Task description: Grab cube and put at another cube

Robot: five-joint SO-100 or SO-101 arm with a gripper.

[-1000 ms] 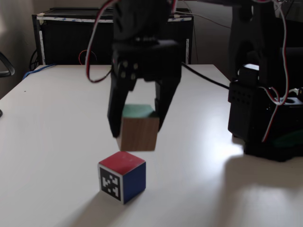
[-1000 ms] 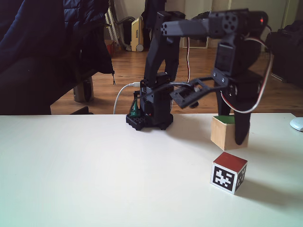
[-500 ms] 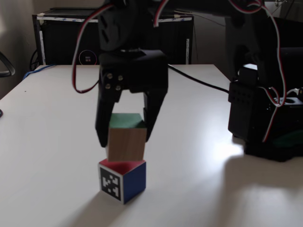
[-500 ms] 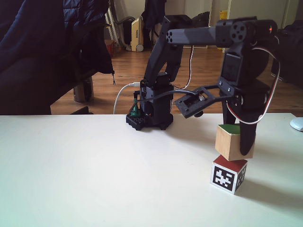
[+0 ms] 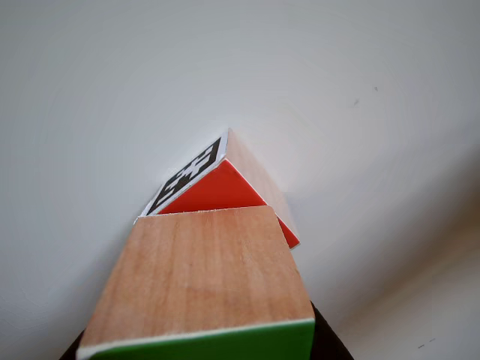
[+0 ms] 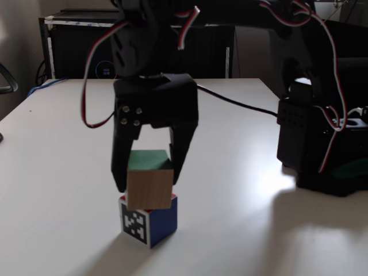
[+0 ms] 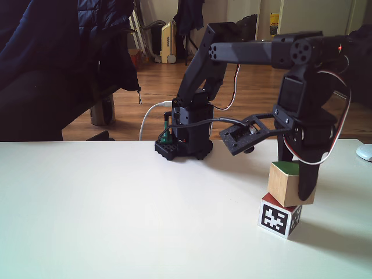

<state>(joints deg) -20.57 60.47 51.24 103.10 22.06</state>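
Because it is being set down as a stack, the cube [image 5: 199, 281] in the other view sits over another cube [image 5: 217, 187], bare wood uppermost, its green face at the bottom edge. In a fixed view, the gripper [image 6: 148, 184] is clamped on its sides, steadying it. In another fixed view, it rests slightly tilted on the marker cube.

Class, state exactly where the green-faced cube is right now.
In both fixed views the green-faced cube sits, slightly tilted, atop the marker cube, between the gripper fingers.
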